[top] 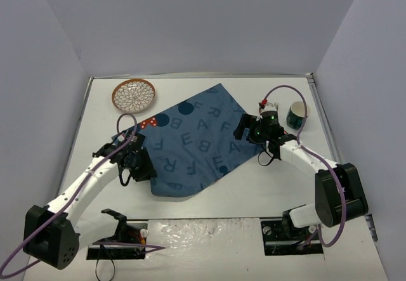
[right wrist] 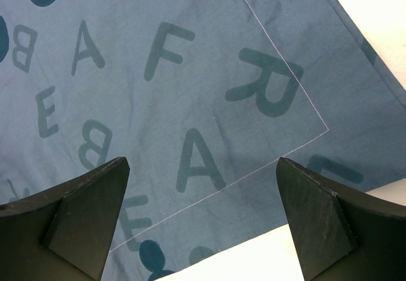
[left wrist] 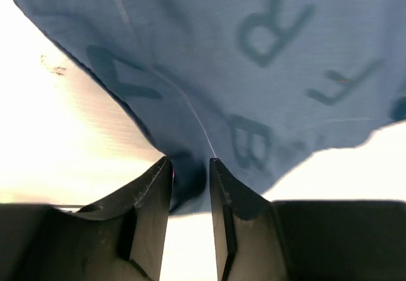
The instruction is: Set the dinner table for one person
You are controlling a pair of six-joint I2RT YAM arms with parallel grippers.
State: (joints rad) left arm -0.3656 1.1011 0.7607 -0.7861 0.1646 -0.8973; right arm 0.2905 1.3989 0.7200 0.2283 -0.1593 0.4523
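The white dinner table [top: 254,189] carries a dark blue letter-printed placemat [top: 196,141], lying askew at its middle. My left gripper [top: 141,164] is at the mat's left edge. In the left wrist view it [left wrist: 190,162] is slightly open around a fold of the placemat [left wrist: 254,71], the cloth between the tips. My right gripper [top: 244,129] hovers over the mat's right edge. In the right wrist view it [right wrist: 203,163] is wide open and empty above the placemat [right wrist: 165,91], near the cloth's border with the bare table [right wrist: 254,262].
A brown plate with a white flower pattern [top: 133,95] sits at the back left. A dark green cup [top: 295,115] stands at the right, behind my right arm. A small red-and-white dotted thing [top: 149,123] peeks out at the mat's left edge.
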